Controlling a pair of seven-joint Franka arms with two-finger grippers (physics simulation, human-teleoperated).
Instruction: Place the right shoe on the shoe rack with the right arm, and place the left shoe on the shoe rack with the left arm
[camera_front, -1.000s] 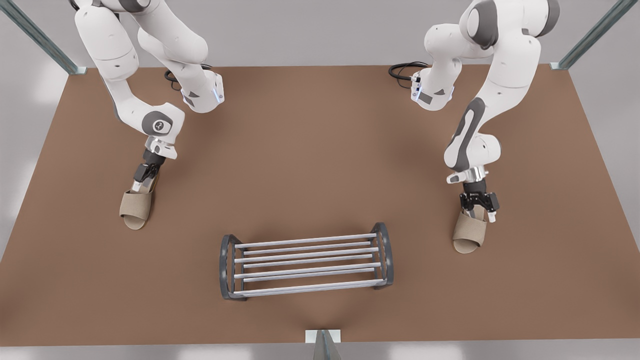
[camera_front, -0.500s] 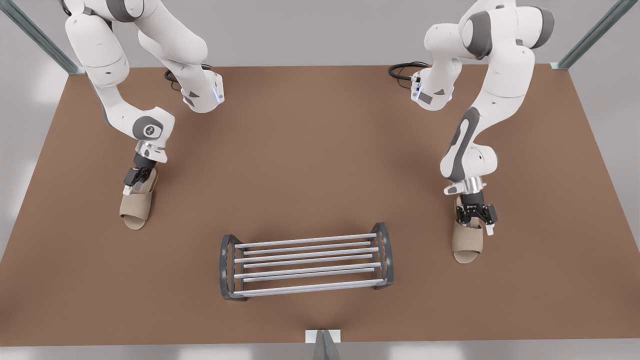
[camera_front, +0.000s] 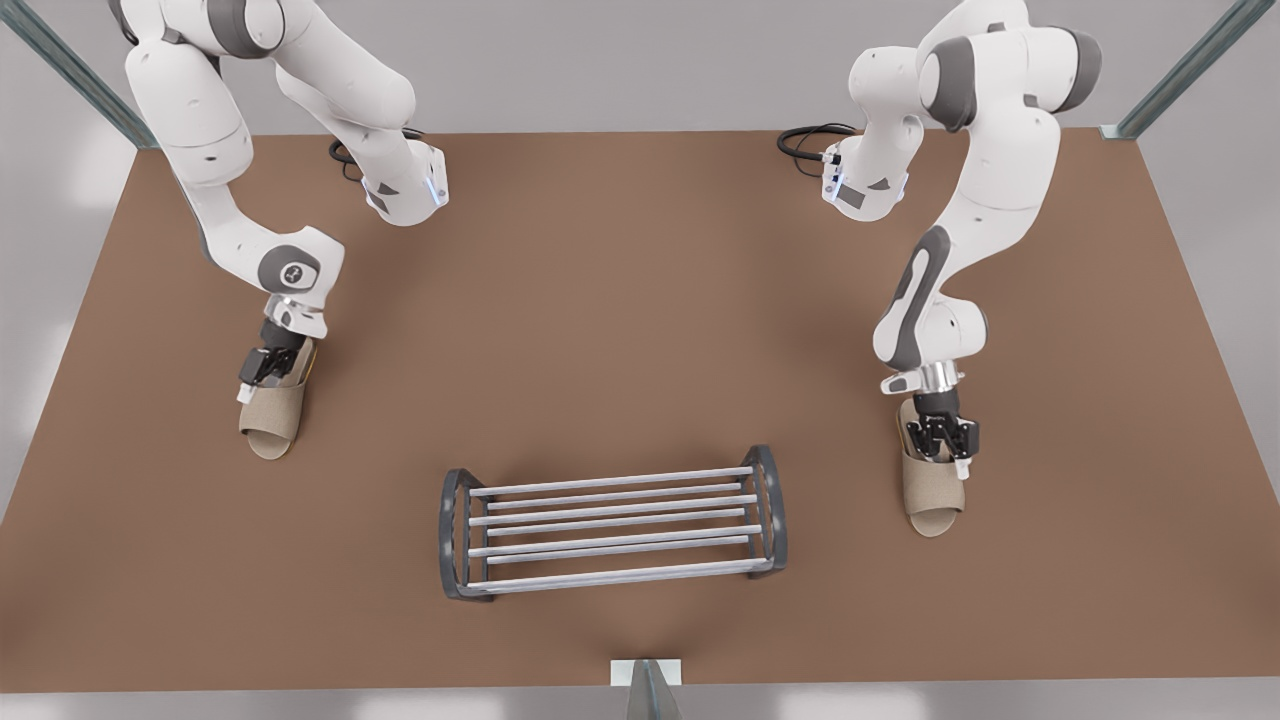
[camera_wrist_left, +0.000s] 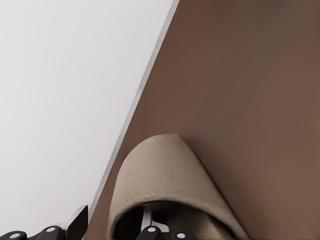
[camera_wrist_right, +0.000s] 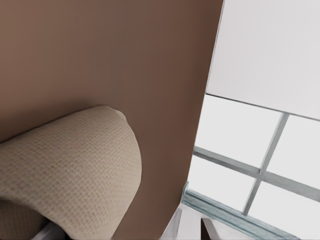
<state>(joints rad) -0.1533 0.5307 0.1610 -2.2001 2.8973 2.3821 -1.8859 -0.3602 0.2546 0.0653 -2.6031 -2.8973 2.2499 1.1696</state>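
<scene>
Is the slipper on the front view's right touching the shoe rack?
Apart. The front view shows bare brown table between that slipper and the nearer arched end of the shoe rack.

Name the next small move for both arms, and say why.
Probably close both jaws. The left gripper and right gripper are down at the left shoe and right shoe on the table, jaws apart and seemingly straddling each strap's side; neither shoe is on the shoe rack yet.
</scene>
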